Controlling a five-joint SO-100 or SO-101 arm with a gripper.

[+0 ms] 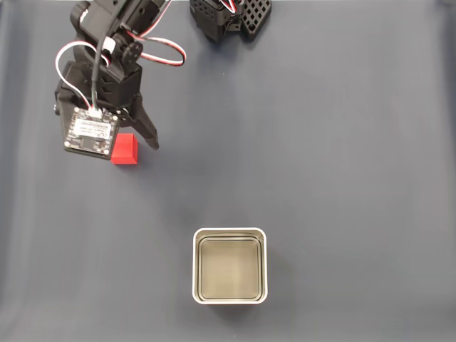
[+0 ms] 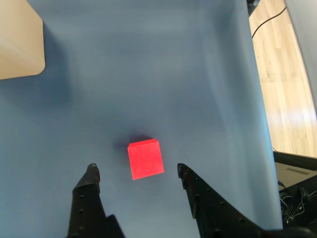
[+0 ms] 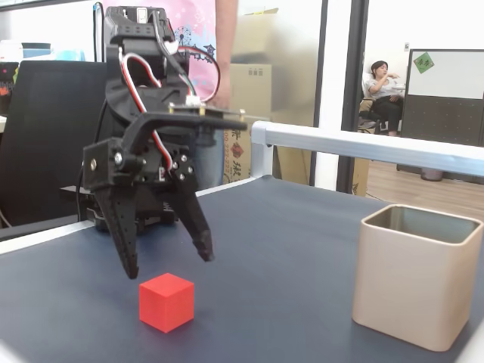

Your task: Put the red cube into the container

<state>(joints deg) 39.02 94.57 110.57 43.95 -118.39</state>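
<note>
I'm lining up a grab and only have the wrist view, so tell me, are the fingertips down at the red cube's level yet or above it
Observer: Above it. In a fixed view the gripper hangs open with both fingertips over the red cube, which sits on the table untouched.
Operator: Okay, and where's the container, I can't see it from here
Observer: In a fixed view from above, the container stands well apart from the cube, toward the lower right of that picture.
Operator: Is anything already inside it
Observer: No. That same view looks straight into it and shows a bare grey-olive floor.
</note>
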